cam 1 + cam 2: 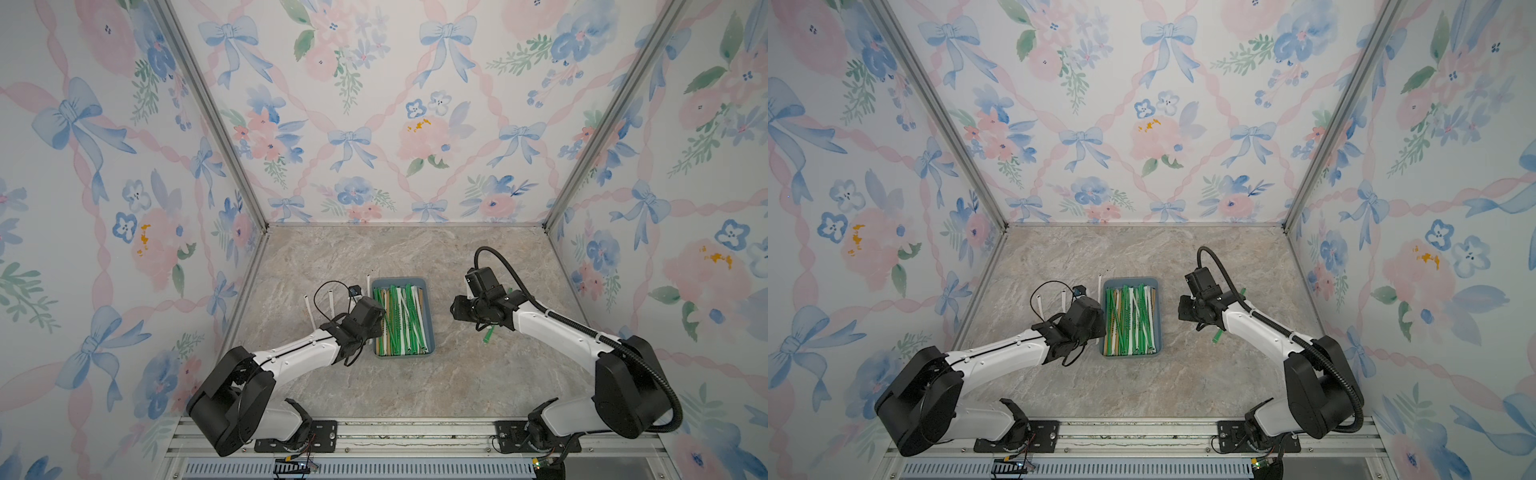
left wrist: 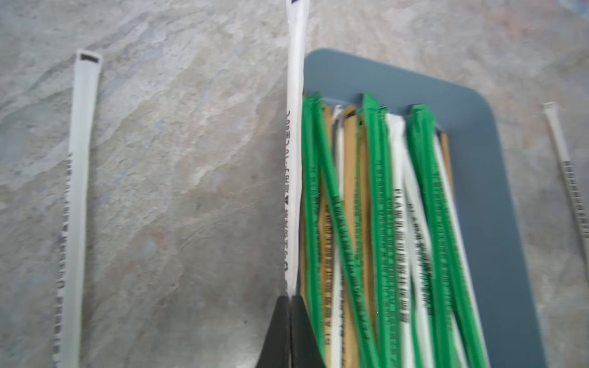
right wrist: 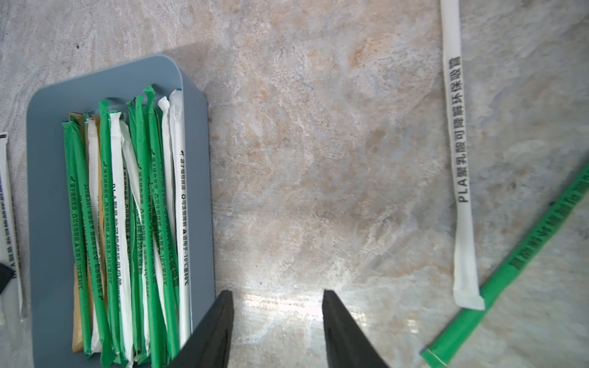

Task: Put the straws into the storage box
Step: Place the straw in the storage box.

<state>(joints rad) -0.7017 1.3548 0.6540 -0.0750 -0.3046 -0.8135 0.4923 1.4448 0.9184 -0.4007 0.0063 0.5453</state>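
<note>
**Marble Top, Floral Walls**

Both top views: floral-papered walls [image 1: 353, 124], marbled top [image 1: 415, 382]; box [image 1: 399, 281] mid-table, straws [image 1: 401, 320] inside.
Left wrist: left gripper [image 2: 290, 298] clenched on a white straw [image 2: 294, 159] at the box's edge.
Right wrist: right gripper [image 3: 278, 293] parted, empty, over the top.

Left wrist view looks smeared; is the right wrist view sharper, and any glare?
Left wrist view: motion-blurred, print on the straws smeared. Right wrist view: sharp, loose white straw print legible, bright glare patch on the table.
</note>
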